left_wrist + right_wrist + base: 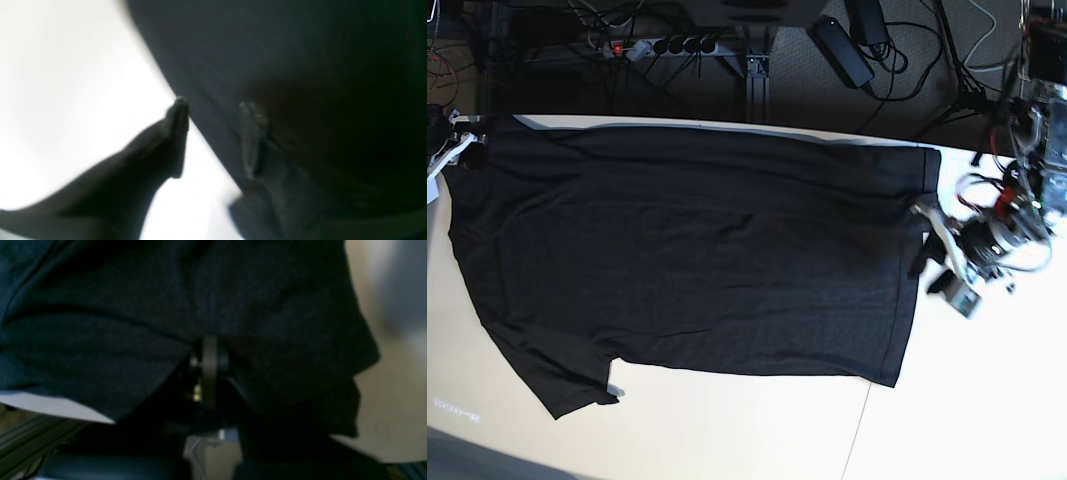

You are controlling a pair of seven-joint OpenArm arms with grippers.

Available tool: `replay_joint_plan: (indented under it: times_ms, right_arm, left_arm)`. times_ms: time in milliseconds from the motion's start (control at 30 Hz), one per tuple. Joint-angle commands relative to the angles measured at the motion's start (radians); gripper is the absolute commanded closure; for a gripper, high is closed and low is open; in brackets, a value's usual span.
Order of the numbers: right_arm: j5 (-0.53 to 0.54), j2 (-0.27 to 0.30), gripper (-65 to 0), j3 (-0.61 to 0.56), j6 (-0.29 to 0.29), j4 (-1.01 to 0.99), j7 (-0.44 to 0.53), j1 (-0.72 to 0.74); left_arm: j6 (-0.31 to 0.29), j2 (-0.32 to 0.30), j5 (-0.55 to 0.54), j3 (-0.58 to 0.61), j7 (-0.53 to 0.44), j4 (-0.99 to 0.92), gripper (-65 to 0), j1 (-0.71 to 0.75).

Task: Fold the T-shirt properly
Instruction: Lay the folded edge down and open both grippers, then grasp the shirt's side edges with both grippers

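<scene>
The black T-shirt (687, 250) lies spread flat on the pale table (967, 400), with a sleeve (557, 375) at the front left. No print shows. My left gripper (920, 238) is open at the shirt's right edge. In the left wrist view (217, 133) one finger (176, 133) is over the bare table and the other (253, 140) is over the cloth (300, 66). My right gripper (457, 140) is at the shirt's far left corner. In the right wrist view (209, 350) it is shut, with cloth (133, 323) bunched around it.
The table's far edge (727, 125) runs just behind the shirt. Beyond it are a power strip (652, 45) and cables (897, 60) on the floor. A seam in the tabletop (859, 430) runs forward from the shirt's front right corner.
</scene>
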Motion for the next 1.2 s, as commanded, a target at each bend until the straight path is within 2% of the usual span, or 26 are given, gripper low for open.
replay_joint_plan:
  times_ms: [0, 67, 133, 233, 333, 400, 600, 733, 933, 1067, 1100, 1167]
  right_arm:
    - [-0.016, 0.024, 0.0, 0.010, 0.056, 0.004, -0.006, 0.002]
    - [-0.023, 0.024, 0.0, 0.010, 0.056, 0.003, -0.006, 0.002]
    - [-0.030, 0.024, 0.0, 0.010, 0.056, 0.003, -0.006, 0.002]
    - [-0.041, 0.024, 0.0, 0.010, 0.056, 0.003, -0.006, 0.002]
    - [-0.053, 0.024, 0.0, 0.010, 0.056, 0.002, -0.006, 0.002]
    - [-0.060, 0.024, 0.0, 0.010, 0.056, 0.002, -0.008, 0.002]
    - [-0.059, 0.024, 0.0, 0.010, 0.056, 0.002, -0.026, 0.002]
    - [-0.031, 0.024, 0.0, 0.010, 0.056, 0.002, -0.027, 0.002]
    - [0.016, 0.024, 0.0, 0.011, 0.056, 0.003, -0.028, 0.003]
    - [0.024, 0.024, 0.0, 0.013, 0.056, 0.006, -0.032, 0.003]
    - [0.028, 0.024, 0.0, 0.014, 0.056, 0.006, -0.032, 0.003]
    - [0.045, 0.024, 0.0, 0.022, 0.056, 0.007, -0.033, 0.006]
  left_arm:
    - [0.036, -0.013, 0.003, -0.018, -0.025, 0.013, -32.0, -0.033]
    - [0.077, -0.013, 0.052, -0.025, -0.096, -0.013, -32.0, -0.078]
    - [0.082, 0.008, 0.060, -0.025, -0.149, -0.093, -32.1, -0.137]
    - [0.080, 0.076, 0.003, -0.017, -0.152, -0.296, -32.8, -0.254]
    - [0.077, 0.149, -0.047, -0.003, -0.141, -0.542, -38.0, -0.376]
    - [0.056, 0.187, -0.079, 0.000, -0.125, -0.687, -38.8, -0.445]
    - [0.039, 0.240, -0.113, 0.000, -0.118, -0.954, -38.9, -0.548]
    - [0.036, 0.263, -0.085, 0.000, -0.118, -0.995, -38.9, -0.552]
    - [0.036, 0.338, -0.027, 0.000, -0.108, -0.995, -38.9, -0.552]
    - [0.036, 0.350, -0.016, 0.001, -0.119, -0.995, -38.6, -0.552]
    - [0.036, 0.349, -0.015, 0.001, -0.119, -0.995, -37.0, -0.552]
    - [0.032, 0.349, -0.002, 0.001, -0.119, -0.995, -26.4, -0.552]
